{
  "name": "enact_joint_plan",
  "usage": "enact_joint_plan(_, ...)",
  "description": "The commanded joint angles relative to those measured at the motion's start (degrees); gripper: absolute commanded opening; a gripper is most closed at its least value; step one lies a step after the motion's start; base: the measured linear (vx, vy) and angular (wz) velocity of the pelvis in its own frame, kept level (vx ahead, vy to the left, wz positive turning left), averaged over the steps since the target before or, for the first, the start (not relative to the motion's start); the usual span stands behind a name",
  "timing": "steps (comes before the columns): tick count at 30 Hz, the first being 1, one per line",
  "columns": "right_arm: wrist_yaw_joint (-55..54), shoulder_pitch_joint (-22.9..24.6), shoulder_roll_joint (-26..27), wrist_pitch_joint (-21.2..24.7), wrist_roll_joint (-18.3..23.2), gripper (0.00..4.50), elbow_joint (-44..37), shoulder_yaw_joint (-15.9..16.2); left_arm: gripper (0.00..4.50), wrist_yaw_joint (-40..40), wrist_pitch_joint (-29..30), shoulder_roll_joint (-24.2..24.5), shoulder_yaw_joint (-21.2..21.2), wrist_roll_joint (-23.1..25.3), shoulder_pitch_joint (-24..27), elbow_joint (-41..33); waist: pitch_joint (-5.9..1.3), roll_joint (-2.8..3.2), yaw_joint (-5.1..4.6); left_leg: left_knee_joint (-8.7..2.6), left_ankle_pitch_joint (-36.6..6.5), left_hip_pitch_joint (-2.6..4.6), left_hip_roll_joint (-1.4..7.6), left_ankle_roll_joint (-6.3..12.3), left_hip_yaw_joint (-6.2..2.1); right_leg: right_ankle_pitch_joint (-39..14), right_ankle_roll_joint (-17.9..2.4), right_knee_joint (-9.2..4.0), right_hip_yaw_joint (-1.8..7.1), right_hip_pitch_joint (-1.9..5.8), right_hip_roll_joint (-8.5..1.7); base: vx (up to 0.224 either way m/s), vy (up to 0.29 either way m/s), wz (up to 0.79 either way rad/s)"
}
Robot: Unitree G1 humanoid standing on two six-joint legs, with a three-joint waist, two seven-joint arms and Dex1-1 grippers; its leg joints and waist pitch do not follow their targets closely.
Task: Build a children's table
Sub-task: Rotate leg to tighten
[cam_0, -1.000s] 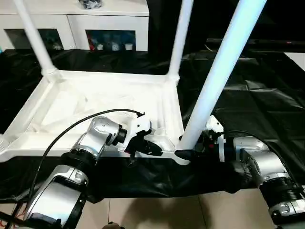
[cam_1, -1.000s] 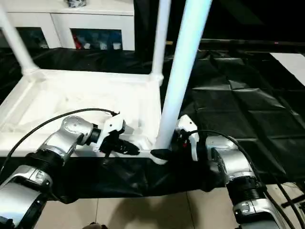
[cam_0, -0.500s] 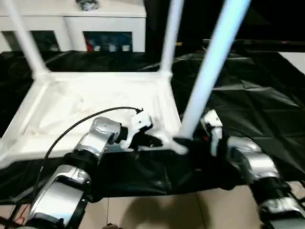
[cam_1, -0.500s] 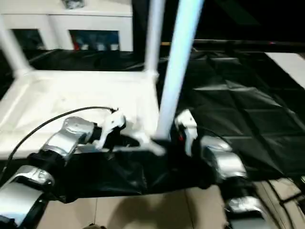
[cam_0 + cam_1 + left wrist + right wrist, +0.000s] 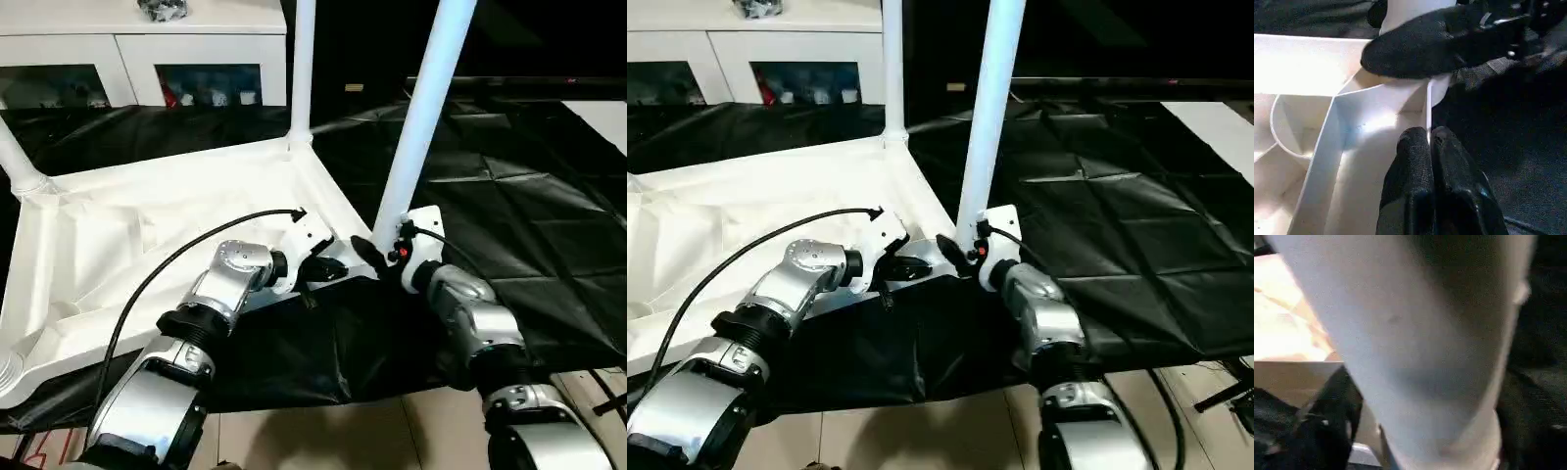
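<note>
Lying upside down on the black-sheeted bench (image 5: 549, 235), the white tabletop (image 5: 147, 235) is showing its underside, three legs rising from its corners. At the near right corner the left gripper (image 5: 328, 271) is pressing its fingers together around the rim, while the right gripper (image 5: 377, 257) is sitting at the foot of the near leg (image 5: 421, 117); I cannot tell how wide it stands. A white cabinet (image 5: 147, 49) is standing far behind.

From the left wrist, both fingers (image 5: 1415, 176) are pinching the outer rim between them.

From the right wrist, the leg is looming close.
</note>
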Motion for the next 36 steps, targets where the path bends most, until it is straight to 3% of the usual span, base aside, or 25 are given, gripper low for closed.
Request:
enact_joint_plan(1,9.20,2.09,-0.05,1.92,-0.54,4.01,-0.30,6.28,0.00,-4.72,-0.87,-1.78,-2.42,-1.93,0.46,-2.17,-3.13,-0.31,0.12,-3.48,-13.79,1.19,-0.10,1.93,0.12,-2.40,-13.75,-4.03,0.19,1.61,-0.23,0.000,0.000,0.00)
enact_joint_plan(6,20.24,3.88,-5.09,2.83,0.43,4.01,-4.67,8.55,0.00,-10.31,-1.87,0.61,-3.28,-2.06,0.92,-2.74,-3.13,-0.57,0.32,-3.33,-12.82,1.08,-0.01,3.28,0.18,-1.61,-14.25,-3.86,0.23,1.76,-0.26,0.000,0.000,0.00)
enact_joint_plan(8,28.53,4.93,-9.56,3.56,1.09,4.01,-7.46,10.23,0.00,-15.54,-2.88,2.87,-4.28,-2.20,1.31,-3.15,-3.11,-0.51,0.47,-3.27,-12.58,1.17,0.08,3.57,0.28,-1.52,-15.00,-3.83,0.16,1.72,-0.24,0.000,0.000,0.00)
enact_joint_plan(11,33.66,5.38,-12.32,4.54,1.90,4.01,-8.42,10.92,0.00,-21.66,-2.96,4.53,-5.10,-3.14,1.89,-4.26,-3.09,-0.65,1.22,-3.16,-12.20,1.14,0.26,4.17,0.43,-1.00,-15.61,-3.58,0.09,1.80,-0.26,0.000,0.000,0.00)
enact_joint_plan(14,36.06,5.86,-13.74,5.05,1.60,3.86,-9.35,11.68,0.00,-24.56,-2.57,5.34,-5.53,-3.53,2.04,-4.79,-3.00,-0.56,1.58,-3.28,-12.86,1.42,0.39,3.60,0.43,-2.03,-16.04,-3.62,0.10,1.52,-0.26,0.000,0.000,0.00)
enact_joint_plan(21,39.46,7.09,-15.28,6.22,1.15,3.25,-11.27,13.66,0.00,-25.52,-3.07,6.20,-5.54,-3.33,1.28,-3.59,-3.02,-0.90,2.32,-3.32,-12.73,1.43,0.38,2.95,0.44,-3.19,-15.42,-3.62,0.20,1.51,-0.46,0.000,0.000,0.00)
enact_joint_plan(26,39.75,7.57,-14.88,6.95,1.36,2.80,-12.55,14.35,0.00,-25.75,-3.31,6.75,-5.54,-3.19,1.39,-3.57,-3.07,-0.65,2.61,-3.30,-12.28,1.44,0.31,2.67,0.41,-2.14,-15.29,-3.49,0.19,1.50,-0.41,0.000,0.000,0.00)
enact_joint_plan(30,39.16,7.90,-14.30,6.84,1.47,2.73,-12.74,14.12,0.00,-24.33,-3.64,6.52,-5.22,-2.96,1.29,-2.95,-3.10,-0.58,2.60,-3.37,-13.11,1.50,0.34,2.09,0.35,-2.57,-15.33,-3.51,0.18,1.49,-0.43,0.000,0.000,0.00)
enact_joint_plan(31,37.20,8.32,-13.28,6.58,1.81,2.72,-12.79,13.27,0.00,-20.76,-3.00,5.50,-4.30,-2.85,0.81,-2.39,-3.10,-0.44,2.60,-3.36,-13.14,1.52,0.33,2.01,0.35,-2.38,-15.29,-3.50,0.20,1.49,-0.41,0.000,0.000,0.00)
enact_joint_plan(34,34.44,8.60,-11.89,5.95,2.18,2.72,-12.62,12.18,0.00,-17.17,-2.60,4.43,-3.39,-2.79,0.26,-1.88,-2.85,-0.52,2.52,-3.59,-15.21,1.63,0.29,1.25,0.33,-5.25,-14.82,-3.92,0.28,1.28,-0.51,0.000,0.000,0.00)
enact_joint_plan(36,26.92,7.95,-9.16,5.62,1.29,2.72,-9.79,10.19,0.00,-12.06,-2.14,2.35,-2.21,-2.81,-0.53,-0.87,-2.68,-0.16,2.30,-3.89,-18.52,1.89,0.30,-0.15,0.17,-10.69,-13.68,-4.48,0.43,0.94,-0.64,0.000,0.000,0.00)
